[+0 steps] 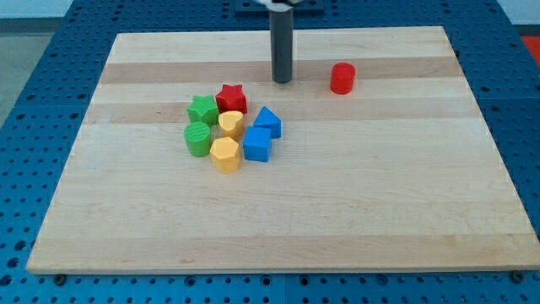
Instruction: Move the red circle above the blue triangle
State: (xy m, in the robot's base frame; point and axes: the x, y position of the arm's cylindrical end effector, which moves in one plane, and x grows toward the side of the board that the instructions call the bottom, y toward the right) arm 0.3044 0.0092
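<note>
- Red circle (342, 78) is sitting near the board's (472, 211) top edge, right of my tip (282, 81).
- Blue triangle (267, 121) is sitting mid-board.
- I'm carrying no gripper, just a rod.
- I'm risking an off-centre push, sending the circle wide.

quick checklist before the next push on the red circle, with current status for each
1. Red circle stands free of other blocks: ok.
2. My tip is touching the red circle: not ok; it sits to the circle's left with bare board between them.
3. Blue triangle located: ok, at the right edge of the cluster, above the blue cube.
4. Red circle already above the blue triangle: not ok; it is higher in the view but off to the right.
5. Landing spot above the triangle is free: ok, though the red star is close on its left.
6. Tip on the pushing side: not ok; pushing leftward likely needs it on the circle's right.
</note>
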